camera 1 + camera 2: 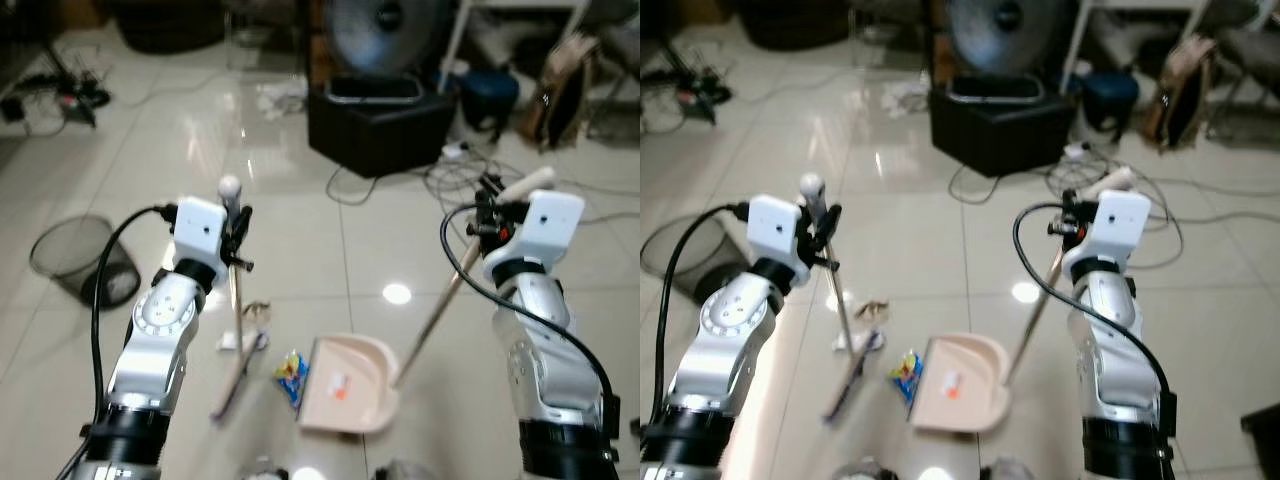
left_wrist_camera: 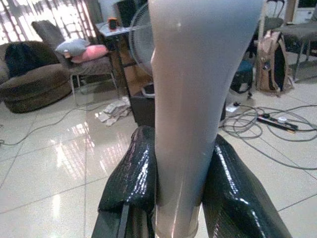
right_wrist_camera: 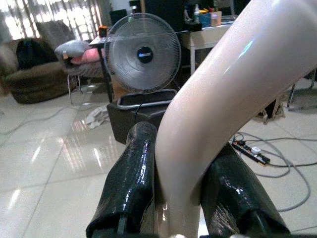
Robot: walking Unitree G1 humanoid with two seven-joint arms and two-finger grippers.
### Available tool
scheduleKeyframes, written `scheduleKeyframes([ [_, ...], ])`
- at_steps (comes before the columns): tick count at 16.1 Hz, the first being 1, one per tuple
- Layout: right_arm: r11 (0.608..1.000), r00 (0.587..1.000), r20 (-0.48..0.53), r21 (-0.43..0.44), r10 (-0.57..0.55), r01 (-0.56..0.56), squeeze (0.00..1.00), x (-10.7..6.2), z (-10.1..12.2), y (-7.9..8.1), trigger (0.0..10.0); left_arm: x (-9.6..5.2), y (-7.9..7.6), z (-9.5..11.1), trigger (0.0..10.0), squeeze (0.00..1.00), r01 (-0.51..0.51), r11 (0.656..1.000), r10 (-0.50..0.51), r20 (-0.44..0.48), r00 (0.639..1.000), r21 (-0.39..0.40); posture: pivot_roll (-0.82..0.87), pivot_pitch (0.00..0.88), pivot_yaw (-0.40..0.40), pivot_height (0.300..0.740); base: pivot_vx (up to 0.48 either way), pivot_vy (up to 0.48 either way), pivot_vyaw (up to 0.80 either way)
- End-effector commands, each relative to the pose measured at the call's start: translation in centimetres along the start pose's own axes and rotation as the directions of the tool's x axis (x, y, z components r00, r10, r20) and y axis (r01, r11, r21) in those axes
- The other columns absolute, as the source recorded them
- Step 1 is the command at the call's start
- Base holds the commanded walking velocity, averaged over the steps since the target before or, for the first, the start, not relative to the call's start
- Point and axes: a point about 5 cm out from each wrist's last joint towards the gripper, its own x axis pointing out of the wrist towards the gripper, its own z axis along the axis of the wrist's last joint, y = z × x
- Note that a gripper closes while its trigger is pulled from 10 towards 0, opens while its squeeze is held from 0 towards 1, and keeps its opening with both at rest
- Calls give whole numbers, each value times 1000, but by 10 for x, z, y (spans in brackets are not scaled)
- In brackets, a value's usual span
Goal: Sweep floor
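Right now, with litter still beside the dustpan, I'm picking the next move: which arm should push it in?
Left. The left gripper holds the broom, whose head sits beside the wrapper at the dustpan mouth. The right gripper steadies the dustpan handle.

Glossy tiled floor point(image 1: 300, 200), smooth plastic dustpan point(image 1: 350, 385)

No words, labels or numbers can be read anywhere; the small wrapper point(image 1: 291, 374) on the floor is too blurred.
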Motion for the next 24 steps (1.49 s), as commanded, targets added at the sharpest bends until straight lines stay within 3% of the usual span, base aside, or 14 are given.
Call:
scheduleKeyframes([
  [1,1000,999,34,-21,-6,7,0,1,6,-3,10000,2,-7,3,10000,0,27,1000,-28,19,999,5,13,69,34,740,0,0,0],
  [4,999,997,67,-29,44,-42,0,6,13,6,10000,7,-5,2,10000,0,-3,999,4,22,1000,-37,9,55,33,740,0,0,0],
  [6,998,996,65,-27,54,-53,0,9,12,10,10000,10,-5,0,10000,0,-6,1000,6,12,1000,-18,7,49,37,740,0,0,0],
  [9,989,996,70,-145,47,-37,0,14,10,7,10000,15,-4,-1,10000,0,-16,1000,16,6,1000,-11,-8,36,46,740,0,0,0],
  [11,991,997,71,-134,11,-2,0,17,10,-2,10000,23,-1,2,10000,0,-32,999,32,14,999,13,-9,46,52,740,0,0,0],
  [15,981,997,78,-192,2,13,0,18,4,-11,10000,26,3,1,10000,0,-36,999,36,9,999,36,9,97,52,740,0,0,0],
  [18,984,994,100,-179,44,-26,0,19,-3,-5,10000,29,9,-4,10000,0,-73,996,74,-17,997,46,28,149,62,740,0,0,0],
  [21,975,985,169,-221,36,2,0,25,-3,-8,10000,37,5,-5,10000,0,-107,994,107,4,994,10,49,227,95,740,0,0,0],
  [24,945,976,198,-325,95,-26,0,29,-5,-9,10000,39,-4,-9,10000,0,-94,994,95,7,995,-49,67,300,121,740,0,0,0],
])
